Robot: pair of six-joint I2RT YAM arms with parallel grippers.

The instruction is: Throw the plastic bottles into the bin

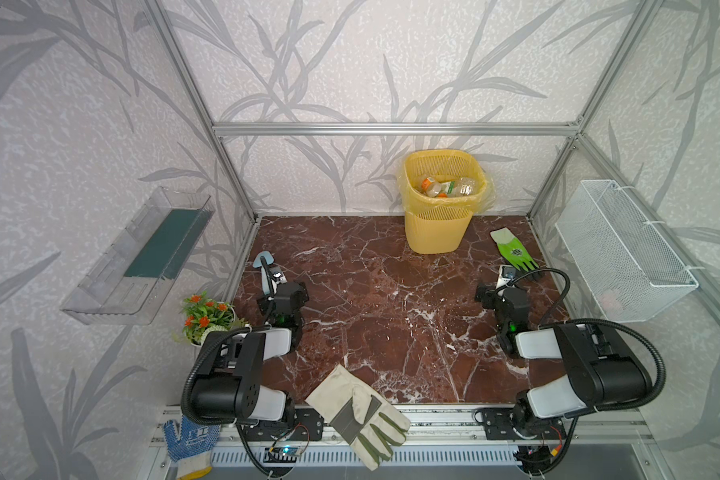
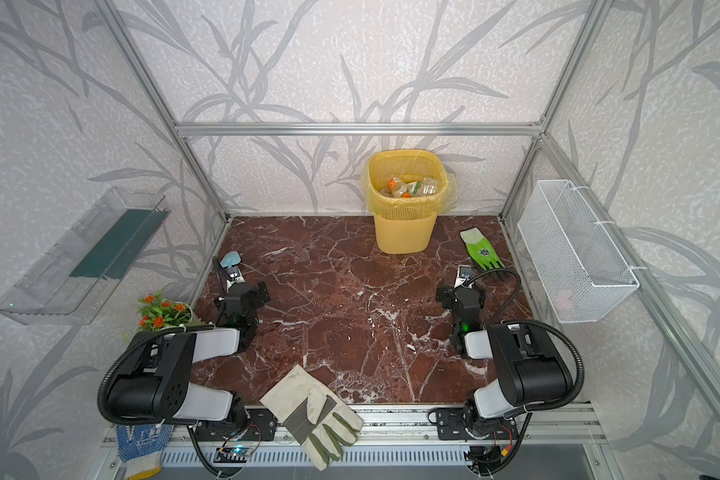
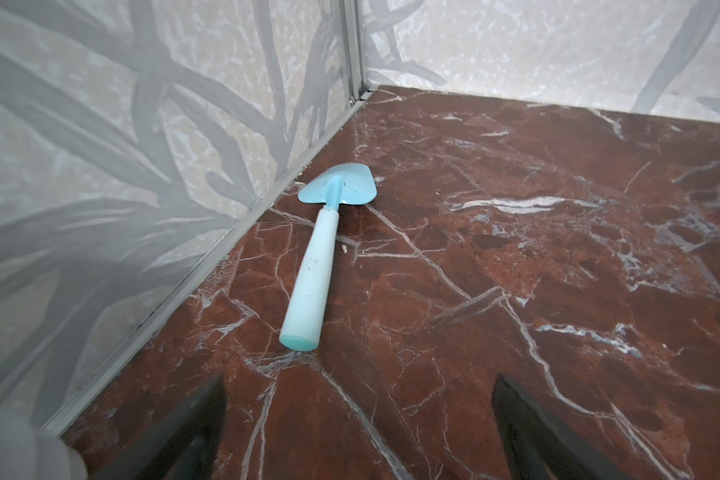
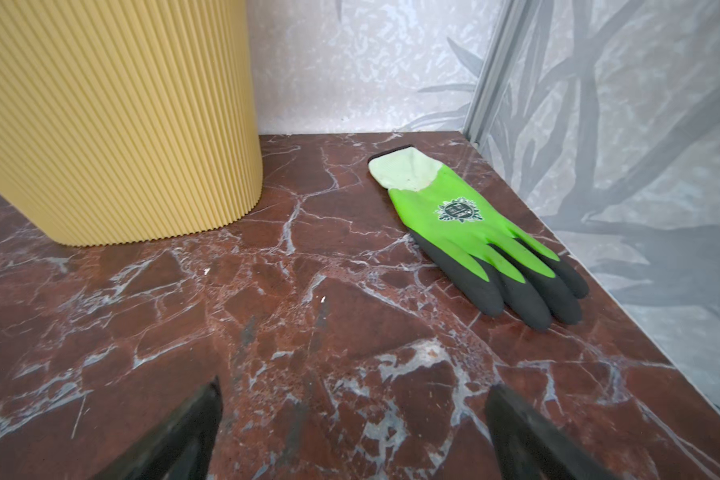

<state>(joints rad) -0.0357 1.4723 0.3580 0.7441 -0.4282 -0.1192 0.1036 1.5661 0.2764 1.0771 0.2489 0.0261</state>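
A small light-blue garden trowel with a pale, rounded plastic handle (image 3: 321, 257) lies flat on the red-brown marble-patterned worktop (image 3: 537, 257). Its spade-shaped blade points toward the far corner and its handle butt faces the camera. The trowel rests just beside the aluminium strip (image 3: 208, 266) at the foot of the grey leaf-patterned wall (image 3: 100, 145), without clearly touching it. A vertical aluminium post (image 3: 356, 45) stands where that wall meets the back wall. At the near edge the left end effector (image 3: 357, 382) shows as two dark fingers (image 3: 196, 424) set wide apart, with only bare worktop between them. They are well short of the trowel's handle.
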